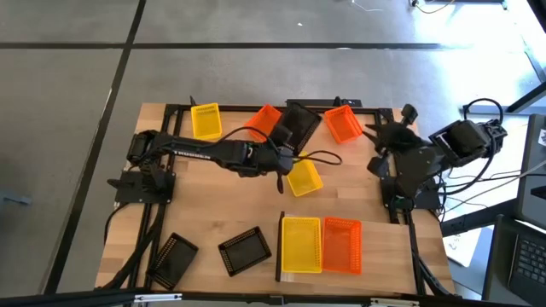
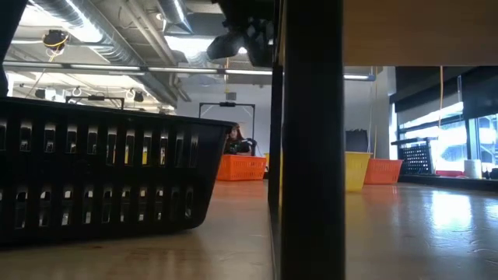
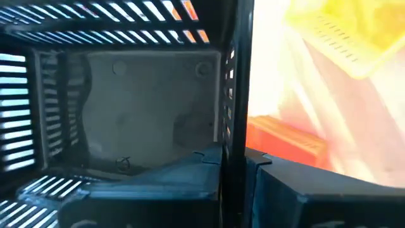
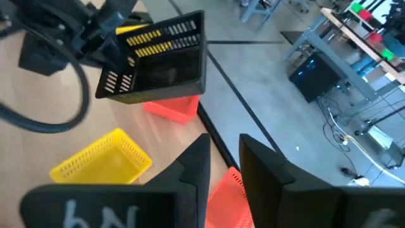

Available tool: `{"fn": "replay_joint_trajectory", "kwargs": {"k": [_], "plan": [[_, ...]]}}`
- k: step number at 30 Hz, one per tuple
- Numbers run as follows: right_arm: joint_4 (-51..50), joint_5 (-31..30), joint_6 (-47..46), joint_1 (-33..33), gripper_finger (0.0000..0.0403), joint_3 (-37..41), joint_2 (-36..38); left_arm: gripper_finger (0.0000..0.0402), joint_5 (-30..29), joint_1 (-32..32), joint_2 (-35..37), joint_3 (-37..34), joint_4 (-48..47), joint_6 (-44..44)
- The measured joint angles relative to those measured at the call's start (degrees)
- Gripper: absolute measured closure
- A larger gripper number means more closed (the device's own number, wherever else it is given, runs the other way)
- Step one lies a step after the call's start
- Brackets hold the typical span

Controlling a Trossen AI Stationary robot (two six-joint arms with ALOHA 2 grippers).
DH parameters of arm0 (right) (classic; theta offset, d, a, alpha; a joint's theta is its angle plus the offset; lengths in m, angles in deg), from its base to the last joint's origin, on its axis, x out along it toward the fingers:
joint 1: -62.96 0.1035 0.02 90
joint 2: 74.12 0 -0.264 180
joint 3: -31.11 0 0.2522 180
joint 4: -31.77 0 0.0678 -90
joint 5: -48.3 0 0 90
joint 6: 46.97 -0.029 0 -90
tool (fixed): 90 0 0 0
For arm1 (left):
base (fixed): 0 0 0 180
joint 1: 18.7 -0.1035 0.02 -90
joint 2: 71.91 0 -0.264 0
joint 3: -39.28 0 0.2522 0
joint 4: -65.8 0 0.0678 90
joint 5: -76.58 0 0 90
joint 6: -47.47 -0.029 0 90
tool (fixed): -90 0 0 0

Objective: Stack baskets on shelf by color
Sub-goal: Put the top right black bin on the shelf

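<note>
My left gripper (image 1: 287,147) reaches over the table's far middle and is shut on a black basket (image 1: 300,124), which the right wrist view shows raised and tilted (image 4: 158,60) above an orange basket (image 4: 169,106). My right gripper (image 4: 223,152) moves, part open, near the table's right edge (image 1: 377,133), touching nothing. The shelf (image 1: 280,247) lies at the near edge with a yellow basket (image 1: 300,245) and an orange basket (image 1: 342,246) on it. Loose on the table stand yellow baskets (image 1: 206,120) (image 1: 304,177), orange baskets (image 1: 264,122) (image 1: 343,124) and black baskets (image 1: 245,250) (image 1: 173,258). My left gripper holds the black basket by one side wall (image 3: 235,95), near its rim. One finger (image 3: 190,174) is inside the basket and the other finger (image 3: 285,187) is outside it. The basket is lifted clear of the table and tilted, its opening turned toward the gripper.
A black frame (image 1: 256,107) runs along the table's far and side edges. The shelf's dark upright end piece (image 2: 311,140) stands close before the low camera, beside a black basket (image 2: 101,171). Bare wood (image 1: 213,205) lies between the left arm and the near baskets.
</note>
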Motion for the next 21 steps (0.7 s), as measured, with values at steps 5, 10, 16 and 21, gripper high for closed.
{"fn": "replay_joint_trajectory", "kwargs": {"k": [5, 10, 16, 21], "plan": [[5.4, 4.8, 7.8, -3.8, 0.0322, 0.0, -2.1, 0.0401, -0.1, 0.3, 0.0, 0.0, 4.9, -7.9], [13.3, 5.6, 12.9, -7.2, 0.0322, 0.0, -3.9, 0.0401, -1.7, 0.8, 0.0, 0.0, 8.1, -13.0], [18.0, 12.5, 17.2, -12.9, 0.0322, 0.0, -5.6, 0.0401, -1.9, 1.7, 0.0, 0.0, 8.2, -15.5], [18.2, 16.4, 20.6, -16.7, 0.0322, 0.0, -7.2, 0.0402, -2.1, 2.1, 0.0, 0.0, 8.2, -15.5]]}}
